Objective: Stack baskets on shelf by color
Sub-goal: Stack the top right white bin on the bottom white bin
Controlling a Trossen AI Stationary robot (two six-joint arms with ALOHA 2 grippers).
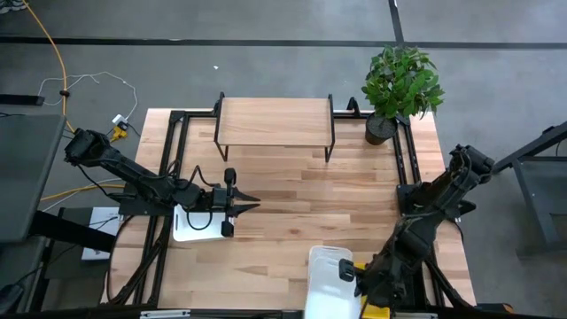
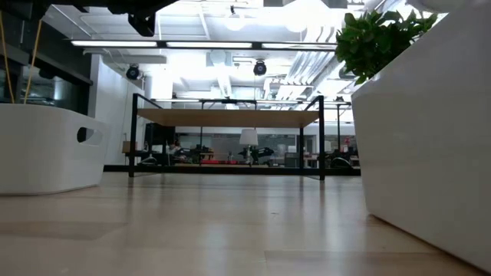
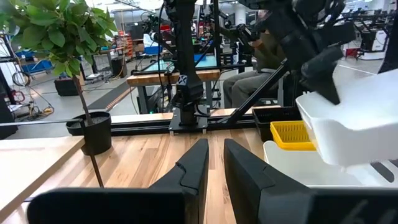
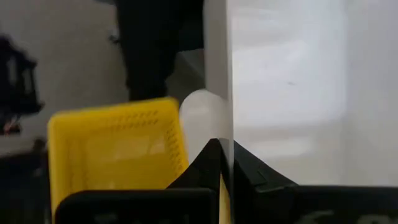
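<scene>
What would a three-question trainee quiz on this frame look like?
1. True or false: a basket already sits on the shelf.
2. The right gripper is shut on: A) a yellow basket; B) the wall of a white basket; C) nothing.
3. Fill in: on the table, by the shelf's right end, stands a potted ____.

Key:
1. False; the shelf top is bare.
2. B.
3. plant.
</scene>
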